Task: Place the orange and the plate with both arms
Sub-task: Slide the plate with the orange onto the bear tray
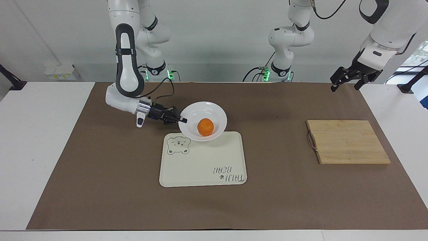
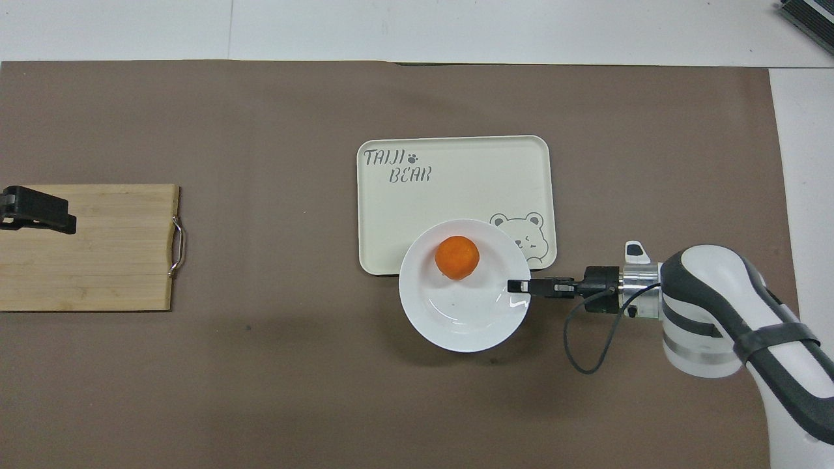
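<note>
The right gripper (image 1: 182,119) pinches the rim of the plate (image 1: 214,107) at the side toward the right arm's end of the table, its jaws pressed together on the thin lip. The orange (image 1: 205,127) sits loose in the plate, off-centre and clear of the jaws. The plate overlaps the tray (image 1: 204,167) at its bear corner, apparently lifted. One-sided grip risks tilting, so the orange may roll out. The left gripper (image 1: 345,79) waits, jaws spread, over the table's cutting-board side.
</note>
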You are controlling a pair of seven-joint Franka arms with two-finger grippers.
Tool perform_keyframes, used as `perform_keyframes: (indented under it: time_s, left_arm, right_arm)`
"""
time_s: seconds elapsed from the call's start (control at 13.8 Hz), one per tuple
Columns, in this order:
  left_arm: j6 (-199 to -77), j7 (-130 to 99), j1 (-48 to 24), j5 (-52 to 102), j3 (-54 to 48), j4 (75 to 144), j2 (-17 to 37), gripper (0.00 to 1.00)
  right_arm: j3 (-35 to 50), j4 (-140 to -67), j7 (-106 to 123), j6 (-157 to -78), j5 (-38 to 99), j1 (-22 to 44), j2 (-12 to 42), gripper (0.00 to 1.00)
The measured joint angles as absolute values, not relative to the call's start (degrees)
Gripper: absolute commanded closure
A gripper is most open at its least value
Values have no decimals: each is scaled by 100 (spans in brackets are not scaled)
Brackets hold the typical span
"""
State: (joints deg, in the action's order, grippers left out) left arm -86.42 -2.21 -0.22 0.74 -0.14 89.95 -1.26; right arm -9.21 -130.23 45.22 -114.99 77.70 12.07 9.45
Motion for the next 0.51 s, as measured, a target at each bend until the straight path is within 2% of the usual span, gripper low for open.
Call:
perform_keyframes:
  time_s: [0.51]
  left_arm:
    - [-8641, -221, -22, 74, -14, 8995, -126, 0]
  right_arm:
    - [-927, -11054, 3503, -11708, 7738, 1289, 2106, 100]
